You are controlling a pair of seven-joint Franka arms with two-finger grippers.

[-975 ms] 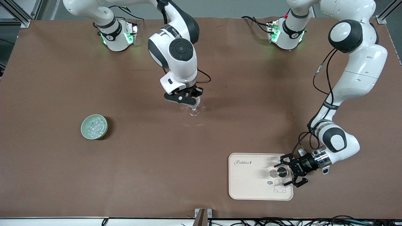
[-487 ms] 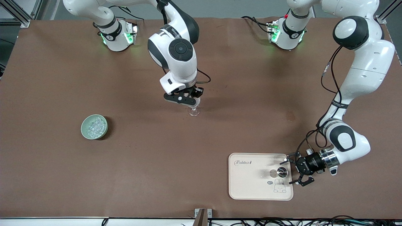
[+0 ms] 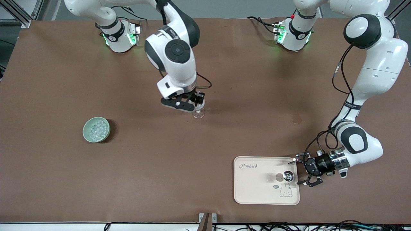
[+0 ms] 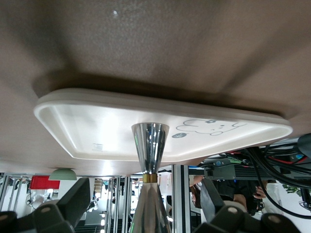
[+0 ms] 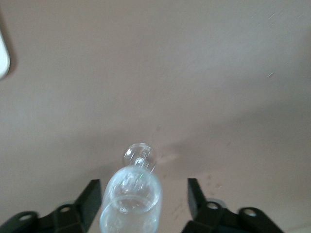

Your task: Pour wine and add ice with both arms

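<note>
A pale green bowl [image 3: 96, 129] is sitting toward the right arm's end of the brown surface [image 3: 154, 166], holding a heap of small, clear, white-glinting ice [image 3: 98, 128] pieces, too many and too small to count. Near the middle of the surface, the right end effector [image 3: 188, 106] is hanging over the one clear stemmed glass [image 3: 198, 112], its fingers [image 5: 87, 204] spread wide on either side of the bowl of the glass [image 5: 131, 201] without touching it; any wine inside cannot be made out. Toward the left arm's end, nearer to the front camera, a single cream tray [image 3: 253, 189] is bearing the word "Rabbit" in script and a small rabbit drawing. One silvery hourglass-shaped jigger [image 3: 288, 176] is standing upright on it. The left end effector [image 3: 303, 173] is lying low just beside the tray's edge, its fingers [image 4: 73, 204] wide apart and gripping nothing, the jigger [image 4: 149, 160] lined up between them.
</note>
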